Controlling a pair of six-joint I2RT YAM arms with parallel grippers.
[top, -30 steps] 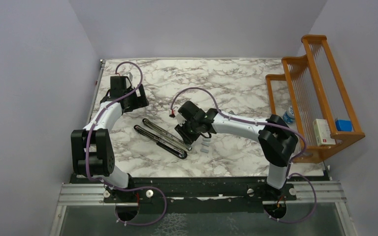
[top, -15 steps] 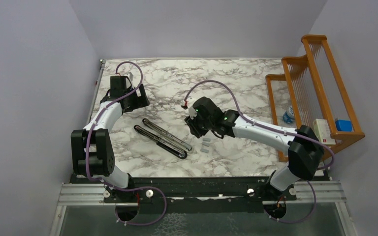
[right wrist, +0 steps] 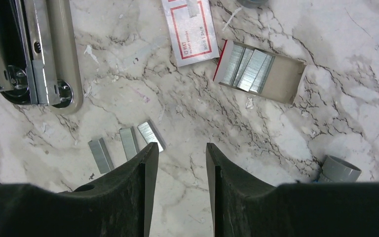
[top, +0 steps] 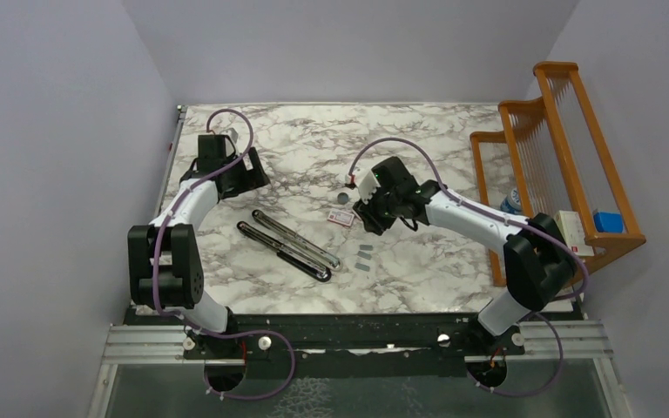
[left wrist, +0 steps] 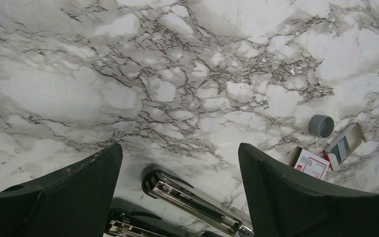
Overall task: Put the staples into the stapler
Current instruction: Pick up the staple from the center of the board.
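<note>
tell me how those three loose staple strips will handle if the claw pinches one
The staple strips lie flat and thin on the smooth marble table, so one will probably slide rather than lift. Shiny bare metal, likely slippery; so thin it may snap if squeezed.

3 short silvery staples [right wrist: 128,143] lie flat, side by side on tabletop [right wrist: 276,128], near stapler [top: 289,246] splayed open.
</note>
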